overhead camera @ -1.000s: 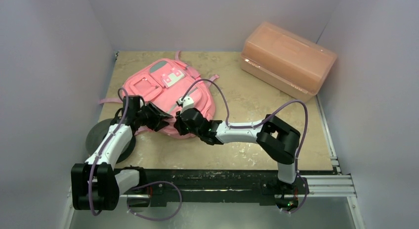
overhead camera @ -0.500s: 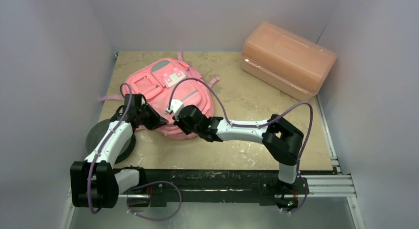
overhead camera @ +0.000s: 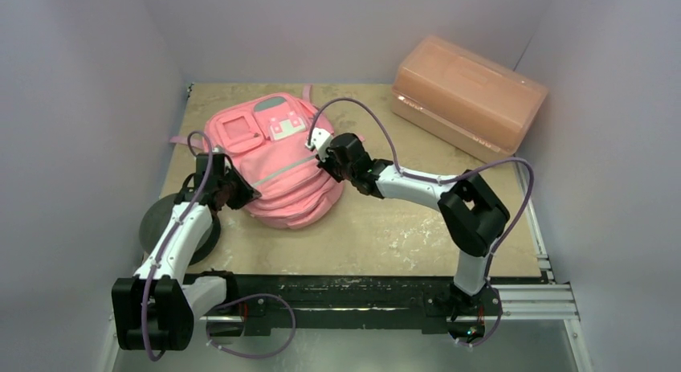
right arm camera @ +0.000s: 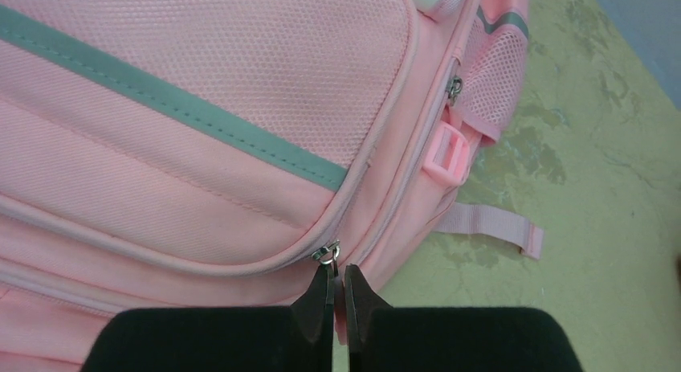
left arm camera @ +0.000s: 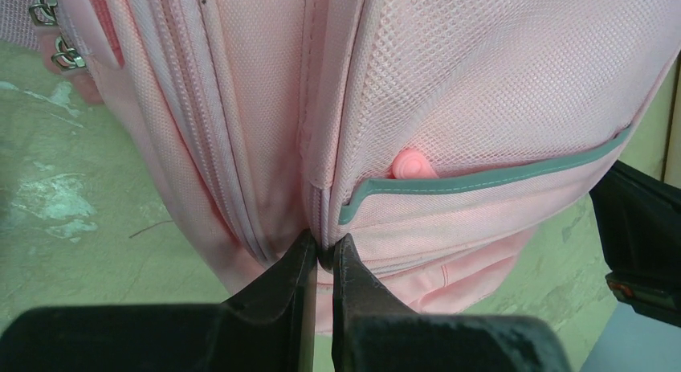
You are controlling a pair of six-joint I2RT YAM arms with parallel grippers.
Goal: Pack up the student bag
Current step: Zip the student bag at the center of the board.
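The left gripper (left arm camera: pixel 321 263) is pinched tight on a fold of cloth at the left side of the bag (overhead camera: pixel 273 159). The bag lies flat on the table (overhead camera: pixel 401 227), front side up. Its long way runs from near to far, and the end with the grey and white patches points to the far wall. It is soft, pink and puffy. The right gripper (right arm camera: pixel 337 290) is at the bag's right side, squeezed shut on a small metal zip pull (right arm camera: pixel 325 253). The box (overhead camera: pixel 466 95) sits well to the bag's right.
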